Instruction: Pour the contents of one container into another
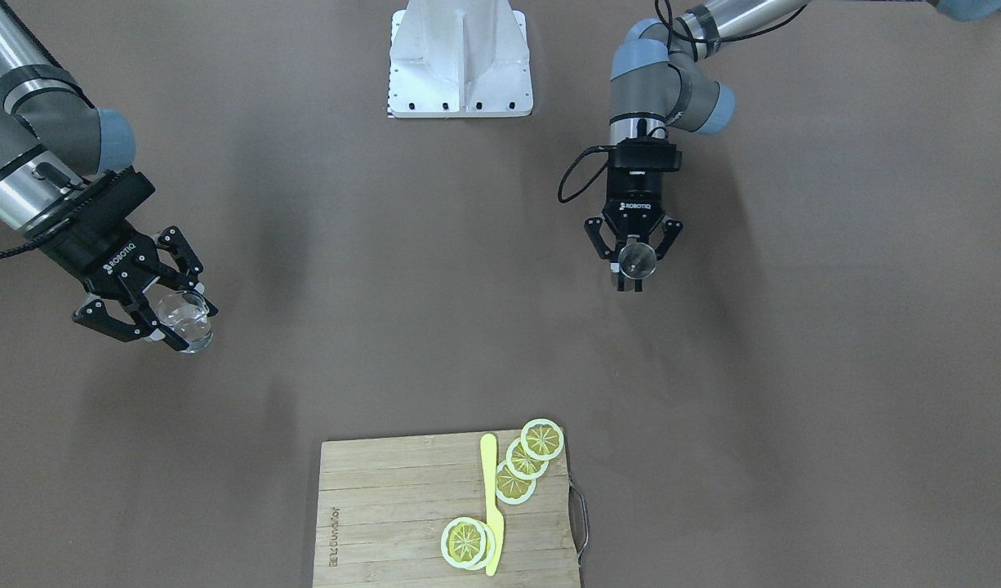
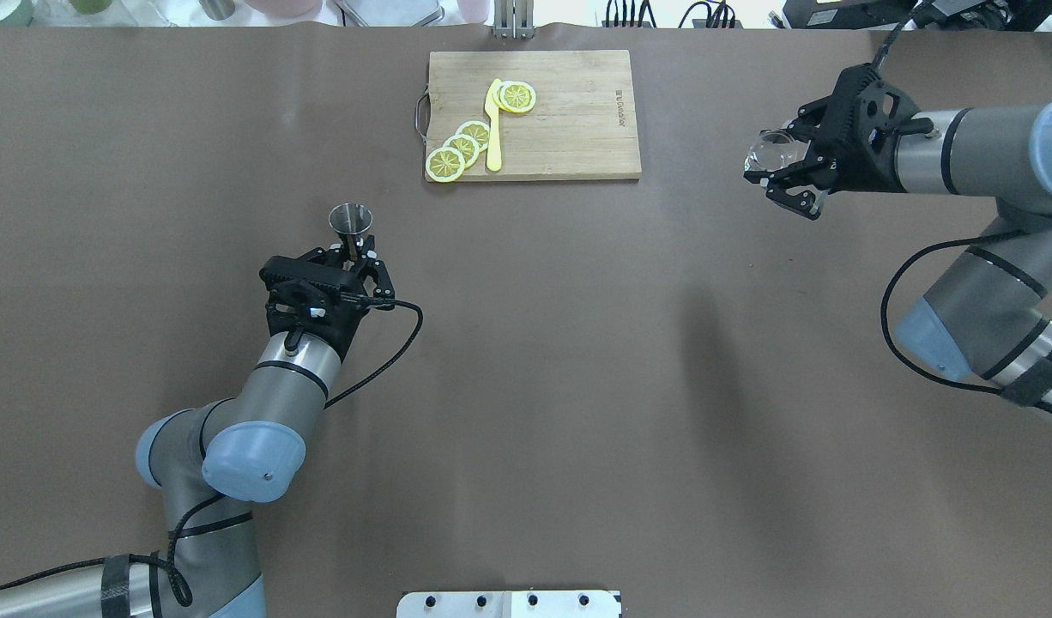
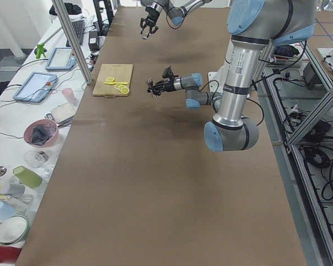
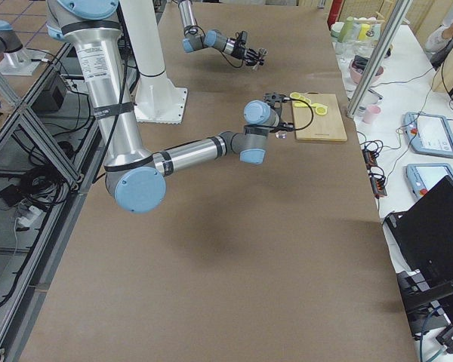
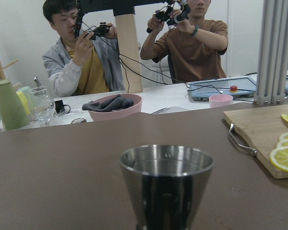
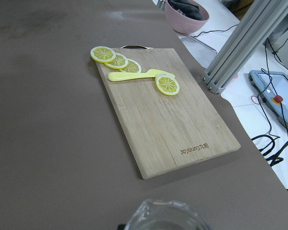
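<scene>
Glass (image 1: 184, 318) sits clamped in right gripper (image 1: 193, 328); jigger (image 1: 636, 258) in left gripper (image 1: 629, 282)

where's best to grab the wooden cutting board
Probably by the metal loop handle on the short edge of the rectangular wooden cutting board, coming from the robot's left; the board lies flat, so its other edges offer little to pinch.

cutting board (image 4: 321, 124) carries lemon slices (image 4: 308, 99) | near right arm (image 4: 196, 154) wrist by board | left jaws near too
</scene>
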